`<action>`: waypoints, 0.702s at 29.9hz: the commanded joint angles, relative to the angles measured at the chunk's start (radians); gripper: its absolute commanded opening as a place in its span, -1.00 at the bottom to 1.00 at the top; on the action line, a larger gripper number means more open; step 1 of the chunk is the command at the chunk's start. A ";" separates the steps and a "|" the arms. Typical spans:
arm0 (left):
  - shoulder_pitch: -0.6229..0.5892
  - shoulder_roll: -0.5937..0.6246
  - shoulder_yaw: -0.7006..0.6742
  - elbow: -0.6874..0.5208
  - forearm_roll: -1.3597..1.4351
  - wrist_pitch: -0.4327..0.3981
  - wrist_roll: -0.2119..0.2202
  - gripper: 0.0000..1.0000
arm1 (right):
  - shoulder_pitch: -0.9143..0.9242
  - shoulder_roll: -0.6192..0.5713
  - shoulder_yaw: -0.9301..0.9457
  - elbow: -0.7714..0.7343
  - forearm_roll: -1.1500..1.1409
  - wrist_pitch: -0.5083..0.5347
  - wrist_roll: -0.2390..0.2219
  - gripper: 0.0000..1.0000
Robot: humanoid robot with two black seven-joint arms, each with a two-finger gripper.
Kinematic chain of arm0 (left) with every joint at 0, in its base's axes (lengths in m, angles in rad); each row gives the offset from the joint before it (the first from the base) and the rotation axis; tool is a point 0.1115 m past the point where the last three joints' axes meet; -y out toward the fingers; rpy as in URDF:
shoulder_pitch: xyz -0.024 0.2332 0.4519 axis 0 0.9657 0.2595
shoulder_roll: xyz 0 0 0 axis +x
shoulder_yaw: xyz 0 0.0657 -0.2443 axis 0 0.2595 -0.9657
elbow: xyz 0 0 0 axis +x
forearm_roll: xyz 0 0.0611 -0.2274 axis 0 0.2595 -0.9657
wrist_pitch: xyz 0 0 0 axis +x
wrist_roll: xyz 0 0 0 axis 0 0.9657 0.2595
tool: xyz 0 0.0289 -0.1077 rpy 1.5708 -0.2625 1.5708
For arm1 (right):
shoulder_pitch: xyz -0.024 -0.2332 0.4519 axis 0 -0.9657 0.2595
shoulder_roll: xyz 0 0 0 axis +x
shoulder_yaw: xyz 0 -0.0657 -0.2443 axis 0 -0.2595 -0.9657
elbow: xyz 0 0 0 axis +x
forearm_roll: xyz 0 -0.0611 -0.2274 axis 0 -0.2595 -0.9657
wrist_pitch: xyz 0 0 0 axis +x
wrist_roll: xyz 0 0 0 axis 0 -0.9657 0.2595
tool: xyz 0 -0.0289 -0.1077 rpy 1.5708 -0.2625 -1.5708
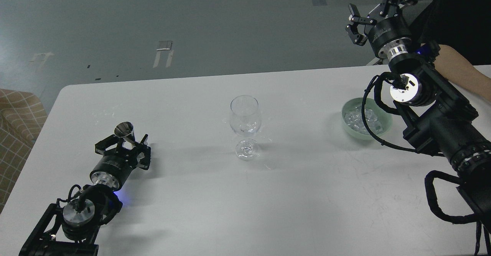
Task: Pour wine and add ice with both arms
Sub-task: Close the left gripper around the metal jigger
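White table (191,210) fills view; right arm (441,122) at 3 o'clock, right gripper (370,12) raised at 1 o'clock, fingers spread, empty; left gripper (124,146) at 8 o'clock open around metal cup (124,130); green bowl (385,127) at 3 o'clock holds ice (358,118); wine glass (245,127) upright at centre.

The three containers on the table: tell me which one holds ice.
The pale green bowl at the right, below the right tool, holds the ice. The wine glass looks empty; the steel cup is between the left tool's open fingers.
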 commanded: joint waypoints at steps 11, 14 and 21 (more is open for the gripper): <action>-0.024 -0.003 -0.003 0.036 -0.001 -0.026 0.001 -0.52 | 0.000 0.000 0.000 0.000 0.000 -0.001 0.000 1.00; -0.022 -0.003 -0.003 0.036 -0.002 -0.029 0.001 -0.56 | 0.000 0.000 0.000 0.000 0.000 -0.002 0.000 1.00; -0.024 -0.003 -0.006 0.036 -0.007 -0.057 0.001 -0.63 | 0.000 0.000 -0.005 0.000 0.000 -0.002 0.000 1.00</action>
